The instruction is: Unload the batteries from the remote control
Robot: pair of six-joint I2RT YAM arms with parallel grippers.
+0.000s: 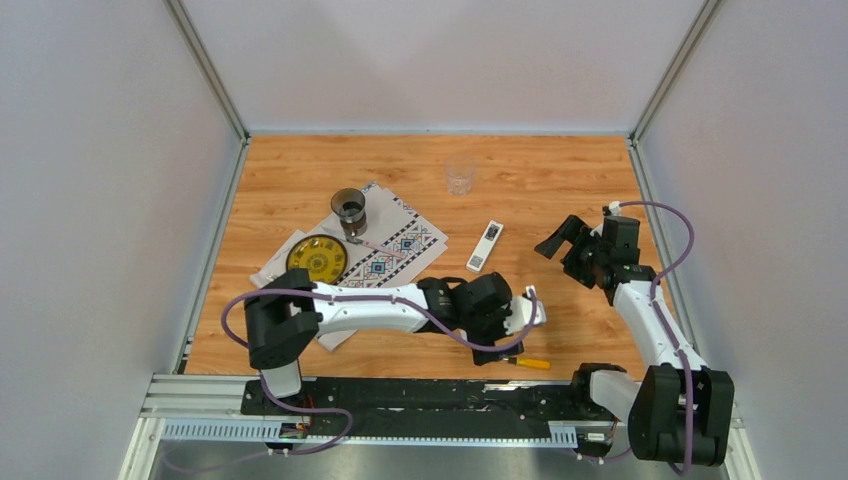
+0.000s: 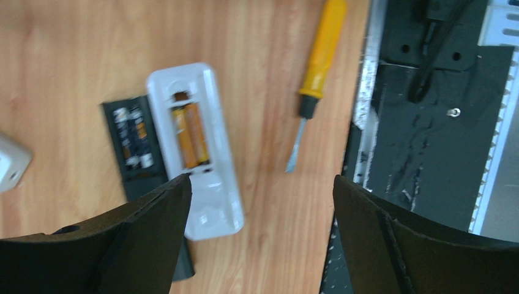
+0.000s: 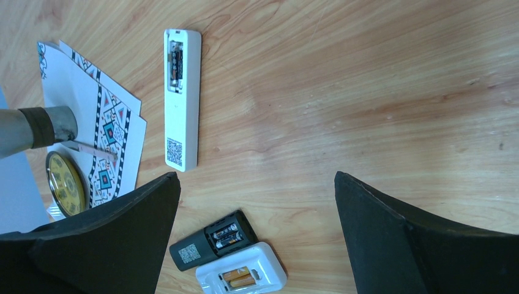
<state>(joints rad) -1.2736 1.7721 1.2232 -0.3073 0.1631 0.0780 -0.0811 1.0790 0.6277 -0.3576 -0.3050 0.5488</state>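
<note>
While hovering above batteries point(image 2: 190, 135) in white remote point(image 2: 214, 202), spread wide, seemingly touching nothing: left gripper point(image 2: 260, 180); likewise right gripper point(image 3: 254, 174), but above bare table.

Wooden table point(image 1: 300, 170), seemingly white walls point(image 1: 430, 60)

Top view: looking down from high up behind both arms, far off, with the whole table point(image 1: 300, 170) in sight. Left wrist view: looking down from close by, past the left fingers point(image 2: 153, 233), at a short white remote point(image 2: 214, 196) just beyond one fingertip. Right wrist view: looking down from higher up, catching that same white remote and a black remote point(image 3: 211, 241) low between the right fingers point(image 3: 122, 233).
</note>
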